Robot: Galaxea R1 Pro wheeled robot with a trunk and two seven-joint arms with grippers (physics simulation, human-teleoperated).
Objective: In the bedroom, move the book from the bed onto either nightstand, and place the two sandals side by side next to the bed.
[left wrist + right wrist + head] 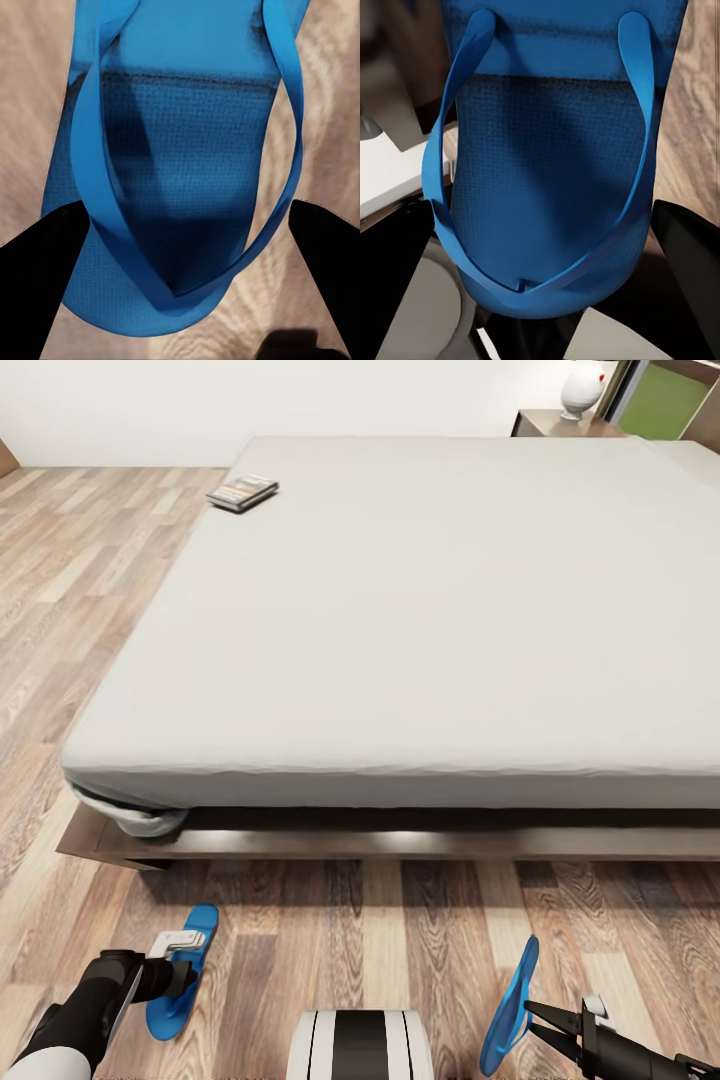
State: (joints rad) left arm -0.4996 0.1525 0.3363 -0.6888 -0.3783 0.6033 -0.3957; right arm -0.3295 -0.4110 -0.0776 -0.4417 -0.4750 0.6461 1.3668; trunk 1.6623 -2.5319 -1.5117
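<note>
The bed [430, 620] spreads its pale mattress over a dark frame across the head view. The book [243, 491] lies on the mattress's far left corner. One blue sandal [183, 972] [187, 150] lies nearly flat, low over the floor in front of the bed. My left gripper [186, 952] [187, 221] is shut across its width. The other blue sandal [510, 1005] [547, 172] hangs tilted on its edge above the floor, and my right gripper [537, 1027] [544, 217] is shut on it. A light greyish-brown nightstand [555, 423] stands at the bed's far right.
A white rounded ornament [582, 390] sits on the nightstand. Wood-plank floor [90, 590] runs along the bed's left side and in front of it. My white and black base [362, 1045] is between the two sandals. The bed frame's corner [100, 845] juts out at the left.
</note>
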